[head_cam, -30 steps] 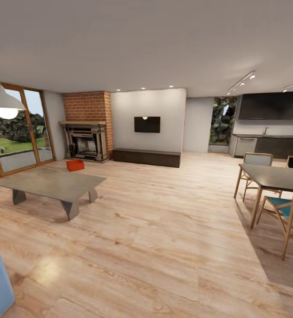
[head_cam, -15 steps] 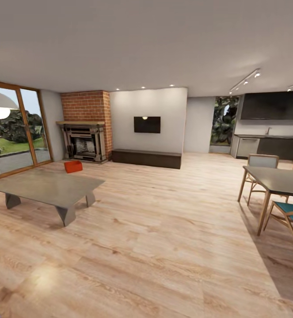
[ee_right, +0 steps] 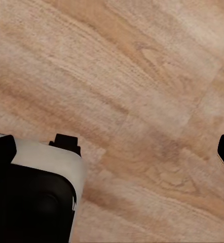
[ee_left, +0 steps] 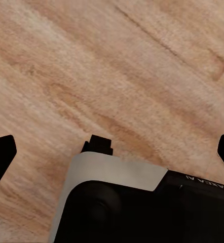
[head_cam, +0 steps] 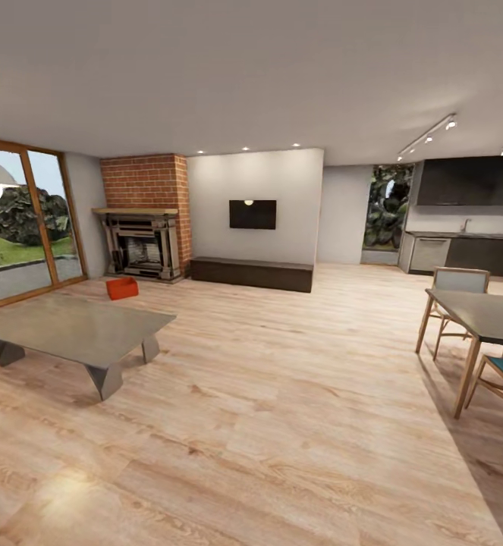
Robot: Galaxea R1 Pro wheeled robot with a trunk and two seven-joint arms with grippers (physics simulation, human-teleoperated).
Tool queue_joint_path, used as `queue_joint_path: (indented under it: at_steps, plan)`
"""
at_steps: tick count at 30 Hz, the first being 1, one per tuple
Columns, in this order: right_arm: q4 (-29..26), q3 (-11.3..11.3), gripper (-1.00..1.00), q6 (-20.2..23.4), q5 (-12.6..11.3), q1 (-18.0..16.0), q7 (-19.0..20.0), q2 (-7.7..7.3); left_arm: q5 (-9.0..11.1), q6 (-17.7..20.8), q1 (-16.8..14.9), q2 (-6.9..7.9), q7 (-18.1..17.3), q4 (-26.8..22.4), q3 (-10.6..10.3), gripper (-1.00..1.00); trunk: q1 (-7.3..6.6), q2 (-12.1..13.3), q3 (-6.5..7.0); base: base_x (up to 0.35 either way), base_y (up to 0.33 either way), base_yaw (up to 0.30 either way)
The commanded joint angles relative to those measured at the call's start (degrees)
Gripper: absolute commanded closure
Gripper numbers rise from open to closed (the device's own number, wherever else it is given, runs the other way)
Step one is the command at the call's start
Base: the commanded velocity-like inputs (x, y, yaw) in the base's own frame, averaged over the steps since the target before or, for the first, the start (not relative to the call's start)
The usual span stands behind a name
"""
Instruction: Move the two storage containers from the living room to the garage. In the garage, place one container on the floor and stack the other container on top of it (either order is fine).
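Presently we are in the living room, with one storage container (head_cam: 122, 287) in sight: a small orange-red bin on the wood-plank floor (head_cam: 281, 394) at about ten o'clock from us, just beyond the far edge of the low grey tabletop (head_cam: 73, 327) and in front of the brick fireplace (head_cam: 143, 243). We judge the bin light and stiff, its thin lidless walls smooth and somewhat slippery, so a hold on the rim of a wall, or one pincer on each short side, looks soundest. From the head view we read the room's layout: wall TV (head_cam: 253, 214), long dark cabinet (head_cam: 251, 273), dining table (head_cam: 486, 312) at two o'clock. From the wrist views we get bare planks beneath each arm, where the left pincer (ee_left: 112, 154) and right pincer (ee_right: 114, 152) each hang with dark fingertips spread wide, released and holding nothing
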Motion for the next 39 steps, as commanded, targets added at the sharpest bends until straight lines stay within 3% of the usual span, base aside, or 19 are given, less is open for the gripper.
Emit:
queue_joint_path:
  at_steps: [1, 39]
  plan:
    - [0.13, 0.27, -1.00, -0.20, 0.07, -0.06, -0.18, 0.01, 0.46, 0.03, -0.06, 0.01, 0.14, 0.00, -0.49, -1.00, 0.04, -0.04, -0.07, 0.323, 0.000, 0.000]
    - [0.13, -0.04, -1.00, -0.12, -0.02, -0.06, -0.27, 0.28, 0.42, -0.42, -0.05, -0.49, 0.14, 0.09, -0.49, -1.00, 0.04, -0.04, -0.07, 0.323, 0.000, 0.000]
